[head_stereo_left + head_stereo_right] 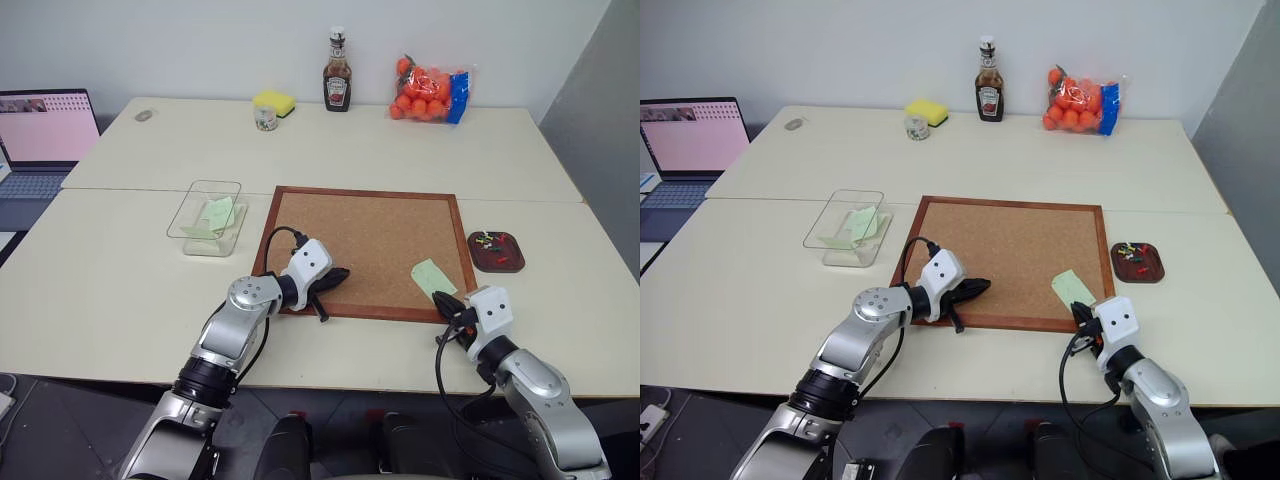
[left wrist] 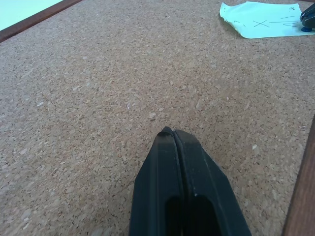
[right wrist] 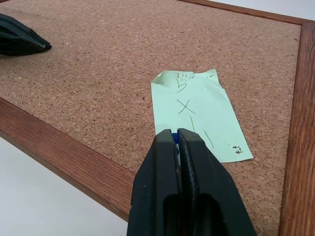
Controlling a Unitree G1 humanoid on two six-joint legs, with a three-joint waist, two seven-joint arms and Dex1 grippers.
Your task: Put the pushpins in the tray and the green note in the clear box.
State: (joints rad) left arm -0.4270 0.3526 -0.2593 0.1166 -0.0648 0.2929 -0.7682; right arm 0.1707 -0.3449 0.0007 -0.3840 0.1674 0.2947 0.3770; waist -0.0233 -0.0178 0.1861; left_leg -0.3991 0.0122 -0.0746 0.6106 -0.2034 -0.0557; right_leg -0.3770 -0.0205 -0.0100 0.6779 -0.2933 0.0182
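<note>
The cork board [image 1: 370,240] has a rough, grainy matt face and a smooth reddish wood frame. The green note [image 3: 199,115] is thin matt paper (a little creased). The clear box [image 1: 205,216] is glossy transparent plastic, and the table [image 1: 120,270] is smooth and matt.

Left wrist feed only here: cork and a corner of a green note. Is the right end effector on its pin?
Observer: Yes. The right end effector is shut on a blue pushpin at the near edge of the green note.
Operator: Tray status?
Observer: The tray sits on the table right of the cork board, with several pushpins in it.
Operator: Clear box?
Observer: The clear box, left of the board, holds another green slip.
</note>
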